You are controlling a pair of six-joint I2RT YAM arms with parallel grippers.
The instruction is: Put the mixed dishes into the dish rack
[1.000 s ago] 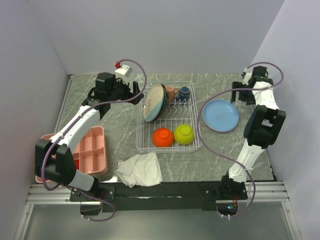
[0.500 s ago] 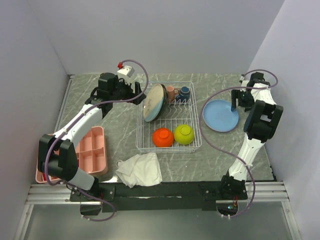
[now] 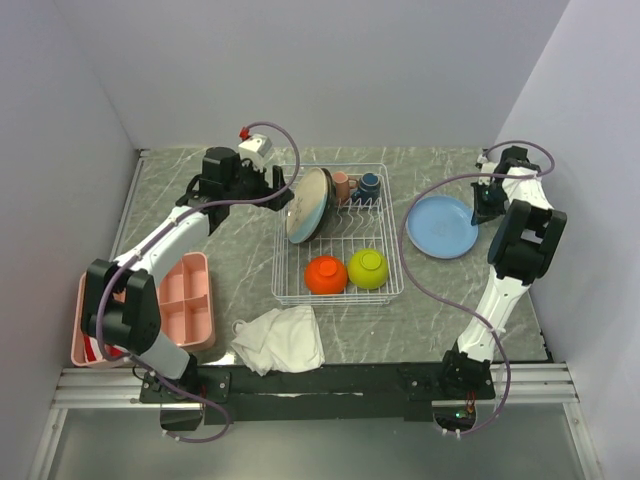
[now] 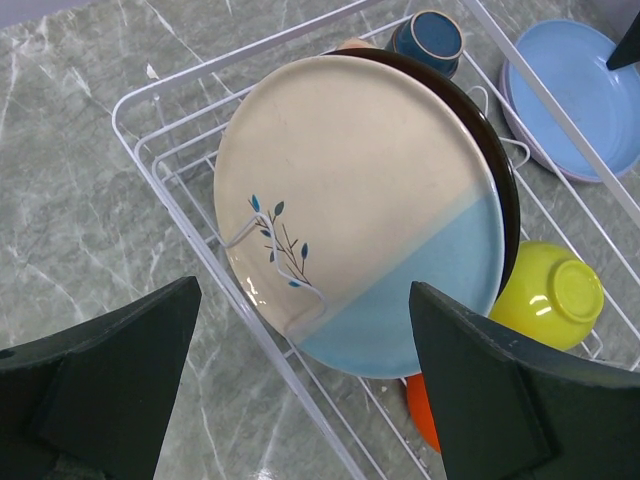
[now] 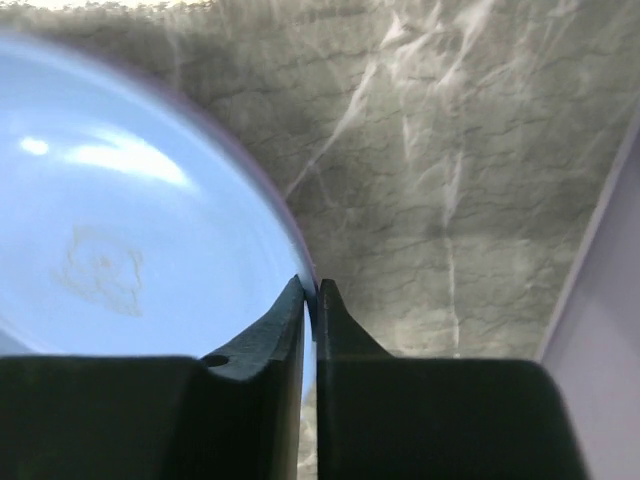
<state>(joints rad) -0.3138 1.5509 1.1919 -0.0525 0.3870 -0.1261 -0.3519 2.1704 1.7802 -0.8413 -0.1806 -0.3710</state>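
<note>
The light-blue plate (image 3: 440, 228) lies on the table right of the dish rack (image 3: 335, 294), and a lavender edge shows under it. My right gripper (image 3: 484, 207) is shut on the right rim of this plate (image 5: 120, 220), its jaws (image 5: 312, 290) pinching the edge. In the rack the cream-and-blue plate (image 3: 308, 205) leans upright, with the pink mug (image 3: 342, 184) and dark-blue mug (image 3: 369, 184) behind it. The orange bowl (image 3: 326, 274) and lime-green bowl (image 3: 368, 268) sit upside down in front. My left gripper (image 3: 275, 185) hangs open just left of the cream-and-blue plate (image 4: 360, 210), holding nothing.
A pink divided tray (image 3: 180, 300) lies at the near left. A crumpled white cloth (image 3: 283, 338) sits in front of the rack. Walls close in at the left, back and right, the right one near the plate.
My right gripper has come down onto the light-blue plate's rim and closed from open to shut on it. The left arm edged slightly toward the rack, still open.
</note>
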